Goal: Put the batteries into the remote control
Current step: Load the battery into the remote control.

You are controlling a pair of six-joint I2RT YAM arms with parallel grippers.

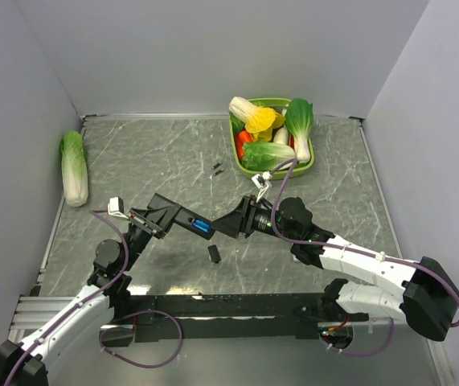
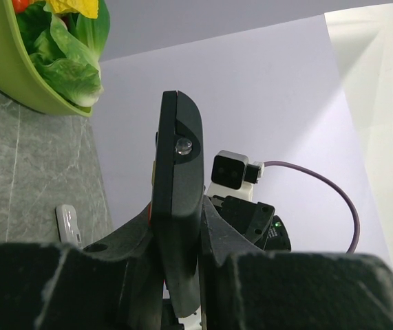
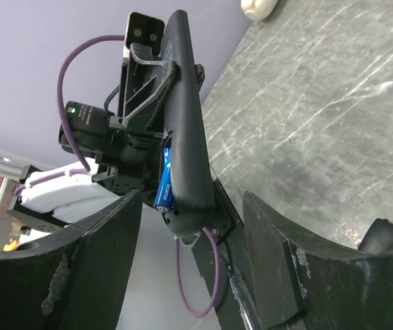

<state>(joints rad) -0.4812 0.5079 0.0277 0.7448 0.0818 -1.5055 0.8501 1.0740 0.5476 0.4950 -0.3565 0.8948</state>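
My left gripper (image 1: pixel 161 217) is shut on the black remote control (image 1: pixel 182 219) and holds it above the table, back side up. In the left wrist view the remote (image 2: pixel 177 179) stands edge-on between my left gripper's (image 2: pixel 179 237) jaws. A bright-blue battery (image 1: pixel 201 226) lies in the remote's open compartment; it also shows in the right wrist view (image 3: pixel 164 180). I cannot make out a second battery. My right gripper (image 1: pixel 229 223) is open and empty, its fingers on either side of the remote's (image 3: pixel 186 124) free end without touching it (image 3: pixel 190 206).
A small black cover piece (image 1: pixel 213 254) lies on the table below the remote and shows in the right wrist view (image 3: pixel 382 237). Two tiny dark bits (image 1: pixel 216 169) lie farther back. A green bowl (image 1: pixel 306 165) of vegetables stands at the back right. A cabbage (image 1: pixel 74 167) lies at the left wall.
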